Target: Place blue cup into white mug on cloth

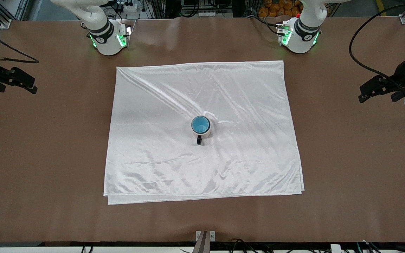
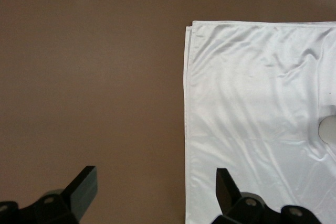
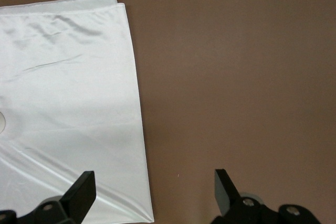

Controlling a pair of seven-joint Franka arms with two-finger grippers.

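Where brown table (image 1: 346, 158) spreads, wrinkled cloth (image 1: 153, 158) lies.

High front cam; wrist cams downward

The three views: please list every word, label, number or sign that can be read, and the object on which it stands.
No readable text anywhere.
The blue cup, white mug and cloth are plain.
Round marks on the arm bases are too small to read.

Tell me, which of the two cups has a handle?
The white mug, standing on the cloth, has a black loop handle. The blue cup nested inside it has none.
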